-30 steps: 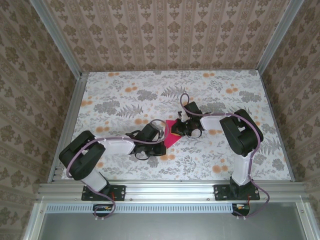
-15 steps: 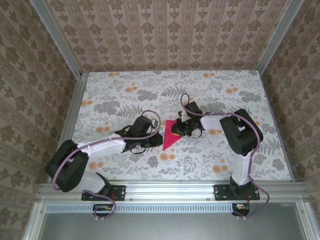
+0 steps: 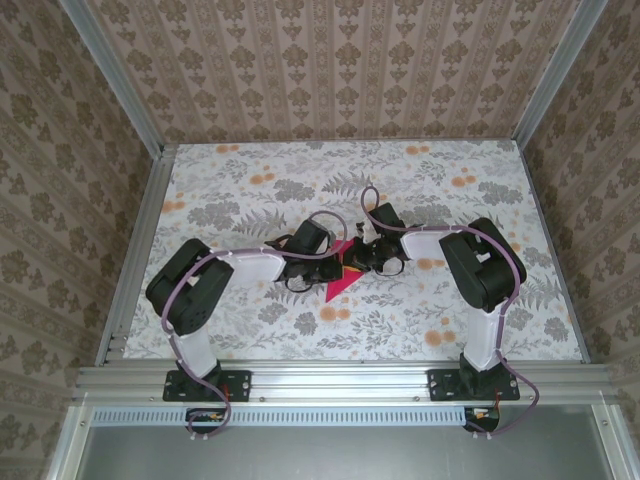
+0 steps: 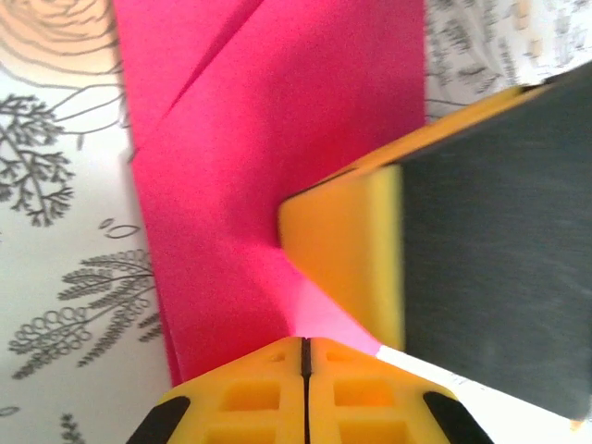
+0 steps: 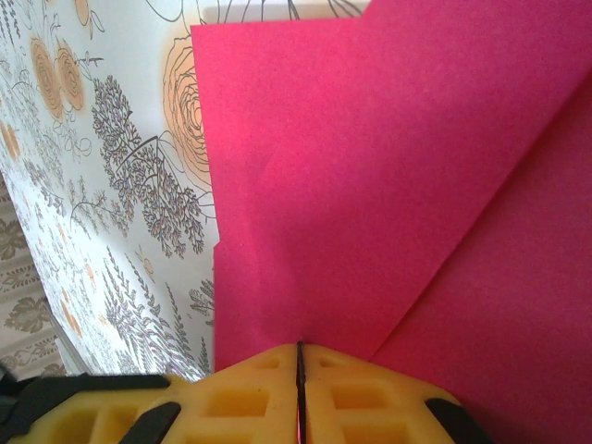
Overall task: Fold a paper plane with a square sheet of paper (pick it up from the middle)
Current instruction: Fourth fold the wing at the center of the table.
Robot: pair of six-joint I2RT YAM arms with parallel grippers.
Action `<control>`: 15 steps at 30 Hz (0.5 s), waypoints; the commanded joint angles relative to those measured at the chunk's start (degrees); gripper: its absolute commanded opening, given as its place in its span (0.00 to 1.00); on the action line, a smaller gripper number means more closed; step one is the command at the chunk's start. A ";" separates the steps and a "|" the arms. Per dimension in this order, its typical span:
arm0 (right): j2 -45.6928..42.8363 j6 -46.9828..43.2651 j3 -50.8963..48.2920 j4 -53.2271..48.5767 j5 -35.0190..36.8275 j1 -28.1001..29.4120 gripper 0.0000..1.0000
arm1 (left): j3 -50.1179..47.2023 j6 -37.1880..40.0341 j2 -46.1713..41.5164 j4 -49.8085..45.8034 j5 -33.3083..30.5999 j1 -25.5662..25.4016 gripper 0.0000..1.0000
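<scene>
My left gripper [image 4: 303,356] has its jaws pressed together, tip down on the middle of the paper [image 4: 231,185]. The paper lies mid-table [image 3: 230,190] between the two arms, already folded into a pointed shape with diagonal flaps showing. Whether the left tip nips the paper or only presses on it I cannot tell, since the contact sits under the fingers. My right gripper [image 5: 299,365] is almost closed, tip resting on the paper where a diagonal flap edge runs in. In the left wrist view one of its yellow pads [image 4: 342,250] bears down on the sheet just beside the left tip. I judge this a creasing step partway through the folding, one tip pinning and the other flattening. The next move, I think, wants a slow drag along the fold with the pin firm, or the thin sheet may slide. Hard to read: how many layers are stacked, the part of the paper under the wrists from above, and its outline, which runs off both wrist views.
</scene>
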 commanded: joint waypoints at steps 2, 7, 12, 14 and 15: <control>5.58 0.84 -1.91 -3.86 7.74 -0.18 0.10 | 1.33 2.43 1.63 -2.03 2.54 0.55 0.07; 5.70 0.69 -1.60 -4.58 8.31 -0.18 0.10 | 0.23 3.89 2.12 -3.59 5.01 0.09 0.08; 5.72 0.49 -1.35 -5.27 8.75 -0.26 0.10 | -2.38 5.61 0.22 -4.48 7.16 -0.73 0.08; 5.68 0.40 -1.34 -5.39 8.83 -0.36 0.10 | -3.52 6.29 -1.05 -4.94 7.35 -1.07 0.08; 5.67 0.40 -1.38 -5.38 8.75 -0.36 0.10 | -4.15 6.71 -1.86 -5.13 7.49 -1.18 0.08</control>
